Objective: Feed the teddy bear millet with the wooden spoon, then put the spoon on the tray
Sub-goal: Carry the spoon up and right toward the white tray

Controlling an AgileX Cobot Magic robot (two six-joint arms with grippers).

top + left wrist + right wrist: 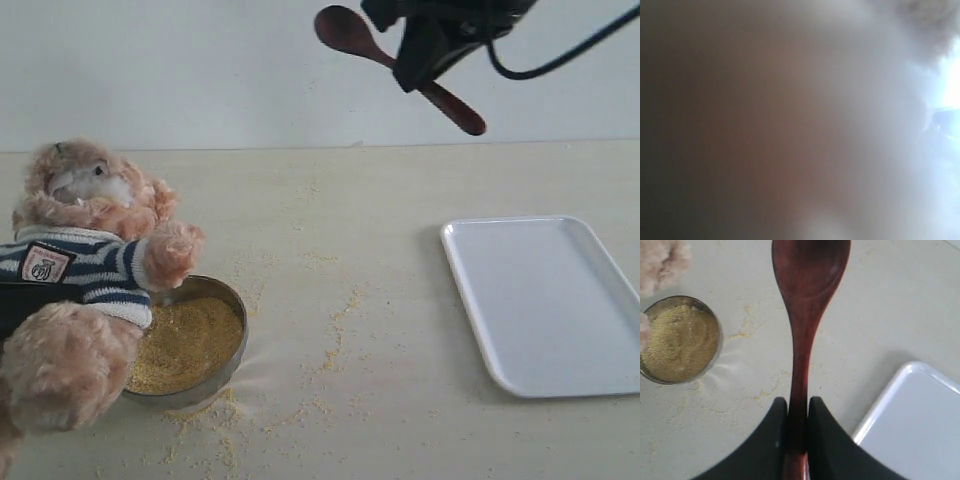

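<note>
The teddy bear sits at the left, one paw over the metal bowl of millet. High above the table's middle, my right gripper is shut on the handle of the wooden spoon. In the right wrist view the fingers clamp the wooden spoon at the right gripper; the spoon's bowl looks empty. Below it lie the millet, the teddy bear's fur and the tray. The white tray is bare. The left wrist view is a blur. A dark part crosses the bear's body.
Loose millet grains are scattered over the pale table between bowl and tray and in front of the bowl. A black cable hangs from the right arm. A white wall stands behind the table.
</note>
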